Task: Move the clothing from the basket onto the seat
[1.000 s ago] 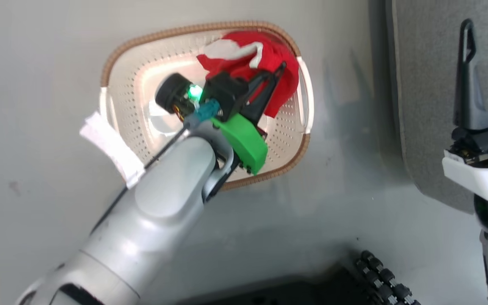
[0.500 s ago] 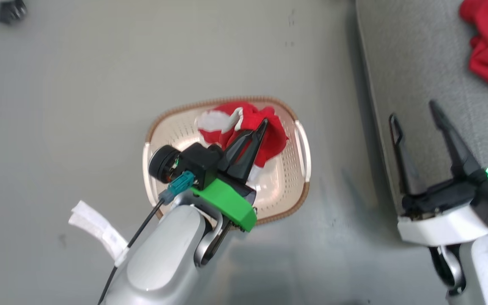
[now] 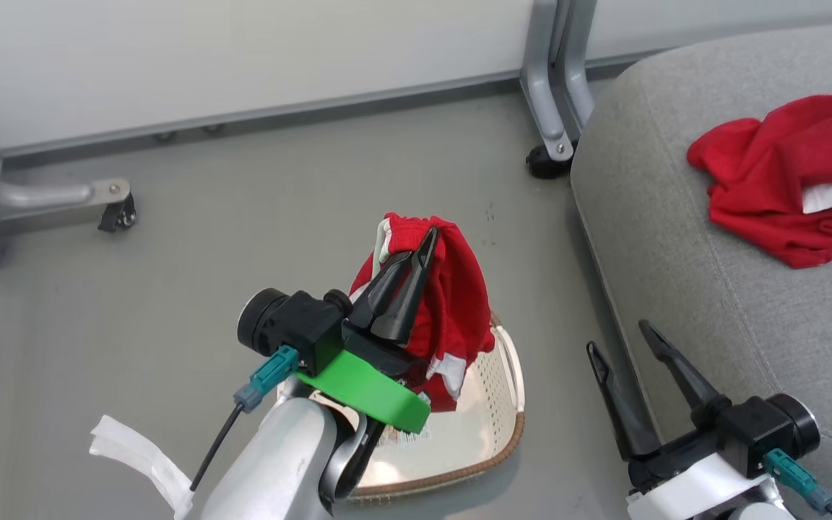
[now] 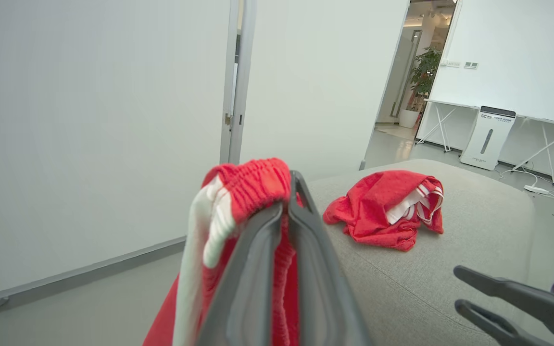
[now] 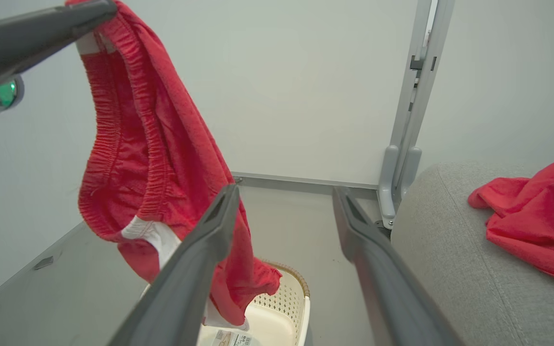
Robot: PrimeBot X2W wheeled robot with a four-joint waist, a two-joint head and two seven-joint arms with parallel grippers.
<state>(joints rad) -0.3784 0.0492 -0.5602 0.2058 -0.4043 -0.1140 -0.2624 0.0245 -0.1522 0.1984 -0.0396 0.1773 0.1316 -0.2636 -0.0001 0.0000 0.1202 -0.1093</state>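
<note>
Grey smooth floor, white wall panels behind, metal frame legs on castors.

We note one red garment pinched at its gathered elastic waistband by the left gripper, jaws closed tight on the fabric. It hangs limp, long axis straight down, lower end over the basket; we cannot tell whether the hem clears the rim. Cloth is soft knit with white trim.

Below it, the basket is cream perforated plastic with a brown woven-look rim.

To the right, across a strip of floor, lies the seat: broad grey upholstery, rounded edge, stitched seams. On it a second red garment lies crumpled.

We see the right gripper just beside the seat's near edge, jaws wide, empty. It is nearer the seat, but the left carries the load.

We judge the coming move a rightward carry, high enough for the hem to pass the cushion edge.
</note>
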